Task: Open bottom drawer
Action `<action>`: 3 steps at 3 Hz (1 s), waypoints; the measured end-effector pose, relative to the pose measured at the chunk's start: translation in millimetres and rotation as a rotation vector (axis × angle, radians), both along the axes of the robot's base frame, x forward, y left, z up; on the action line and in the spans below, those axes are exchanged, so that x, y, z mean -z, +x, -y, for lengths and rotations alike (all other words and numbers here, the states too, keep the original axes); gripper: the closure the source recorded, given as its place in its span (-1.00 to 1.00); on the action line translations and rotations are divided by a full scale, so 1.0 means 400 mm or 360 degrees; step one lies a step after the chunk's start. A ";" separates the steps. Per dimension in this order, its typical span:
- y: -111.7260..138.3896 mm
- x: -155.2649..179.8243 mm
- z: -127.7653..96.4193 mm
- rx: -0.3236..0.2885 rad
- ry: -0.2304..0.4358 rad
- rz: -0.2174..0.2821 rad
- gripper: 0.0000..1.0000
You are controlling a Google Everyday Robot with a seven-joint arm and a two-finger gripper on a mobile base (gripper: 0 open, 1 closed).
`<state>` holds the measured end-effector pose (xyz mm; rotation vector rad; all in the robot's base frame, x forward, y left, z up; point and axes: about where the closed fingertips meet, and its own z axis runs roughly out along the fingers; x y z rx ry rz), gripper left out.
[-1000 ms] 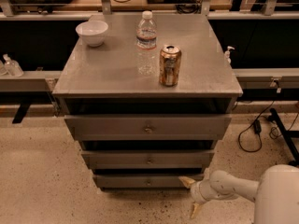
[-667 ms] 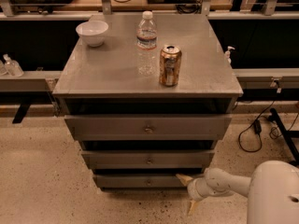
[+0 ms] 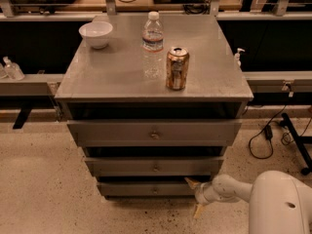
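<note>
Three grey drawer fronts are seen stacked under a grey metal counter point(image 3: 107, 82). The bottom drawer point(image 3: 136, 189), the narrowest front, is set lowest, just above the speckled floor point(image 3: 44, 179), with a small round knob point(image 3: 155, 190) at its middle. The end effector point(image 3: 194, 197) is positioned at that drawer's right end, its two tan fingers spread wide and empty. The upper finger point(image 3: 190, 182) is placed at the drawer's upper right corner, and the lower one is pointed down over the floor. Bare floor is seen in front of the drawers and to their left. On the counter, a white bowl point(image 3: 96, 33), a water bottle point(image 3: 153, 43) and a can point(image 3: 177, 68) are set back from the front edge.
</note>
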<state>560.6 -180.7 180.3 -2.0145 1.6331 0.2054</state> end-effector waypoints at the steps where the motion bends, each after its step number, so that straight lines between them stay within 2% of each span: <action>1: 0.027 -0.002 0.019 0.0060 0.0013 0.0049 -1.00; 2: 0.044 -0.016 0.021 0.0086 -0.0001 0.0094 -1.00; 3: 0.053 0.003 0.023 0.0112 -0.0015 0.0074 -0.68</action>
